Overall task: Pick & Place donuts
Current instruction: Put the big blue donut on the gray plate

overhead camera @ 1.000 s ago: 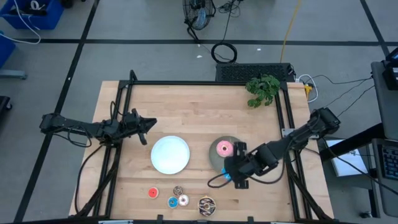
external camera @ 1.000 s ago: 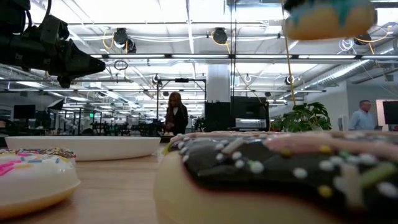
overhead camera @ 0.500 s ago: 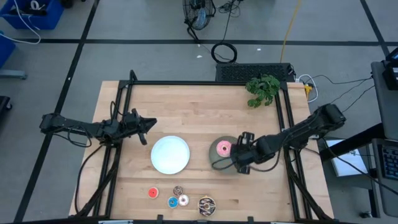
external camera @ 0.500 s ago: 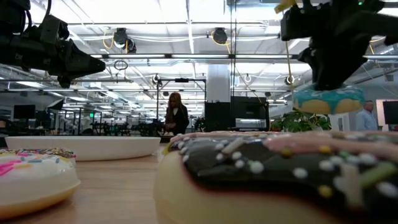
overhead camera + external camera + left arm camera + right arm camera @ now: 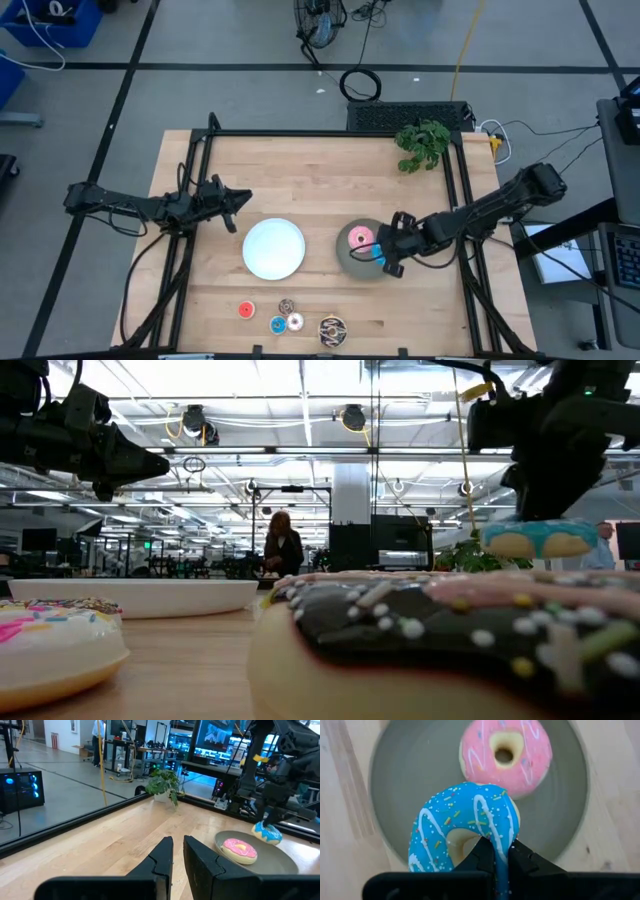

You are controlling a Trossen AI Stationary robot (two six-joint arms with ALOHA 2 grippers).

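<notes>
Setting: open-plan robotics lab. Wooden bench (image 5: pixel 320 180) in black frame, ceiling strip lights (image 5: pixel 300 400), monitors (image 5: pixel 220 732), floor cables (image 5: pixel 360 85), person (image 5: pixel 283 550) at desks.

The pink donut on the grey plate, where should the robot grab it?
Probably from straight above: the pink donut lies flat on the grey plate, hole up. One finger in the hole, one outside, pinching the ring on the side away from the blue donut, which the right gripper holds beside it.
</notes>
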